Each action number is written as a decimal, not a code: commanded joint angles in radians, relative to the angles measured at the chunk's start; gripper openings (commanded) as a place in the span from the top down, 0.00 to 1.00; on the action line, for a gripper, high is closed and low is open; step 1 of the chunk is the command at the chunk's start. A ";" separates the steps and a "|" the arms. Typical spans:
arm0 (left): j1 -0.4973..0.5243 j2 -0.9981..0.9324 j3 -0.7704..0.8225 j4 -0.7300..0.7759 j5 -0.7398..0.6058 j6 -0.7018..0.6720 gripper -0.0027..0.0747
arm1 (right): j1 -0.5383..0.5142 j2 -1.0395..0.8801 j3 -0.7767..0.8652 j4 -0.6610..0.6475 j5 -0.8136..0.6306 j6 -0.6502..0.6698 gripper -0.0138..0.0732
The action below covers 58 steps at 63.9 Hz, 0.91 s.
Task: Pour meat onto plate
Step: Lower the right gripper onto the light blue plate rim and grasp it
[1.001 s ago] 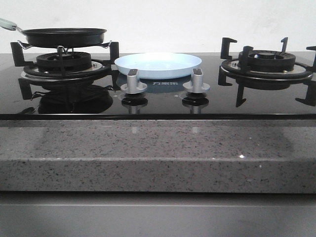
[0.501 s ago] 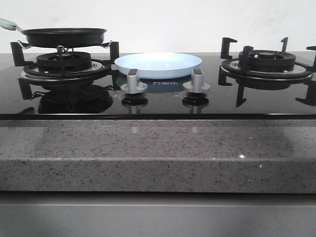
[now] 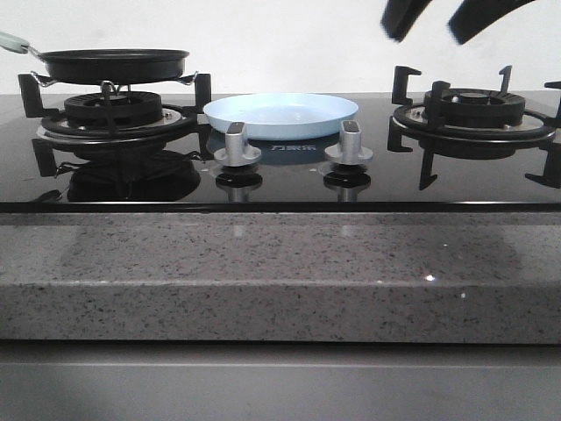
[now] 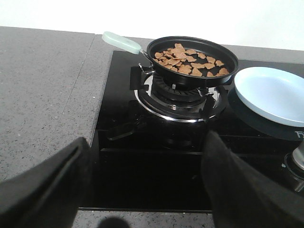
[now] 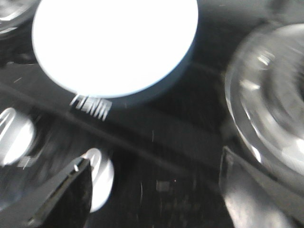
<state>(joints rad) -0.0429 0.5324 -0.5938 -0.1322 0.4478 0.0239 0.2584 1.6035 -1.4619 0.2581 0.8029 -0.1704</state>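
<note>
Both jaws stand apart, we note: right gripper [image 3: 427, 19] above the right burner [image 3: 473, 110], left gripper [image 4: 142, 190] empty. Meat [image 4: 189, 61] lies in the frying pan [image 4: 192, 59]; plate [image 3: 280, 116] sits between burners.

meat [image 4: 190, 61]: in pan [image 4: 164, 67]
pan: on left burner [image 3: 114, 114]
plate [image 3: 280, 115]: between burners, behind knobs [image 3: 237, 147]

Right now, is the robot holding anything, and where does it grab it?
Nothing is held. Both end effectors are open and empty: the left faces the pan with the meat, the right hangs above the stove.
</note>
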 commanded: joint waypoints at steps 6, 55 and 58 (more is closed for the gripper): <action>0.005 0.009 -0.035 -0.013 -0.082 -0.003 0.33 | -0.001 0.128 -0.213 0.016 0.038 -0.016 0.19; 0.005 0.009 -0.035 -0.013 -0.082 -0.003 0.33 | -0.021 0.558 -0.736 0.016 0.197 -0.016 0.31; 0.005 0.009 -0.035 -0.013 -0.082 -0.003 0.33 | -0.021 0.570 -0.743 0.016 0.202 -0.016 0.31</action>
<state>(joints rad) -0.0429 0.5324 -0.5938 -0.1329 0.4478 0.0239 0.2429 2.2217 -2.1544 0.2598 1.0220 -0.1744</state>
